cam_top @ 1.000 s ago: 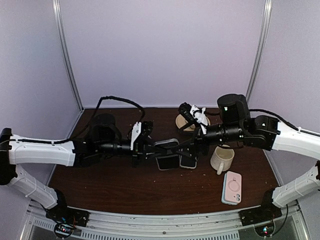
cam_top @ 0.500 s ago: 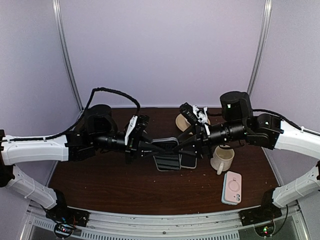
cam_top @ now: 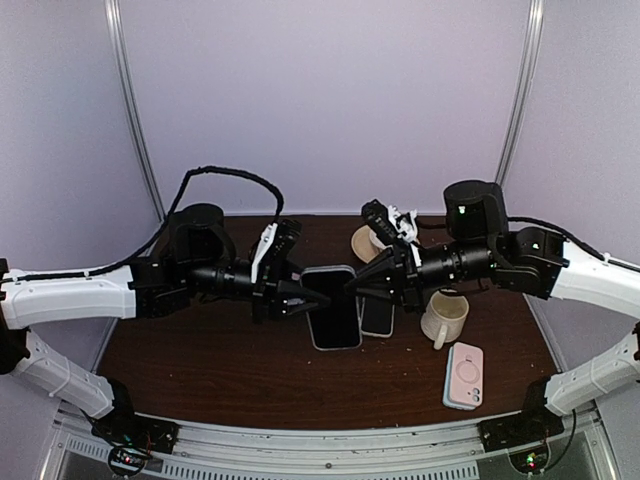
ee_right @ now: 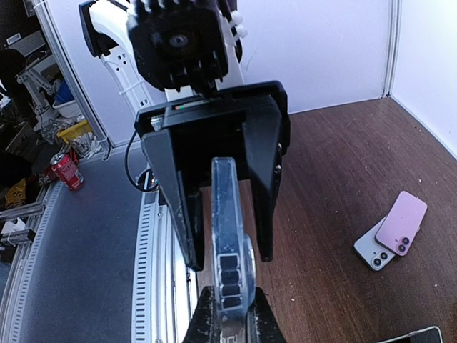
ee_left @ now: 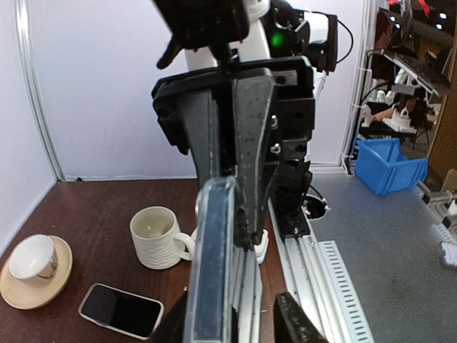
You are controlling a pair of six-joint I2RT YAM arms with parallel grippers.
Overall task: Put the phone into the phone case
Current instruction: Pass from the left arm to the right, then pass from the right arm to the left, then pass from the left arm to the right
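**Surface and room.** We list a dark brown table (cam_top: 220, 370) with a metal rail (cam_top: 300, 440) along its near edge, where both arms are bolted. Pale lilac walls (cam_top: 330, 100) close off the back and sides. The left wrist view also shows a blue bin (ee_left: 389, 166) on the floor off the table.

**Near right.** A pink phone case (cam_top: 463, 375) lies flat on the table, well apart from both grippers.

**Middle right.** A cream mug (cam_top: 443, 318) stands upright just beyond the case. Just left of it a second phone (cam_top: 378, 322) lies flat with its screen up.

**Centre.** The phone (cam_top: 332, 310) is held off the table between the two arms, dark screen toward the top camera.
- The right gripper (ee_right: 228, 314) is clenched on one end of the phone, its fingers pinching both faces.
- The left gripper (ee_right: 227, 257) faces it from the other end. Its jaws stand apart, one finger on each side of the phone, and the right wrist view shows a gap on each side. It grasps nothing.

**Left.** On the table beside the left arm, a pink phone-shaped piece (ee_right: 403, 221) overlaps a pale one (ee_right: 370, 251), both camera side up. We cannot tell whether they are phones or cases.

**Far.** A white cup (ee_left: 32, 259) sits on a tan saucer (ee_left: 28, 289), behind the right gripper and toward the back wall.
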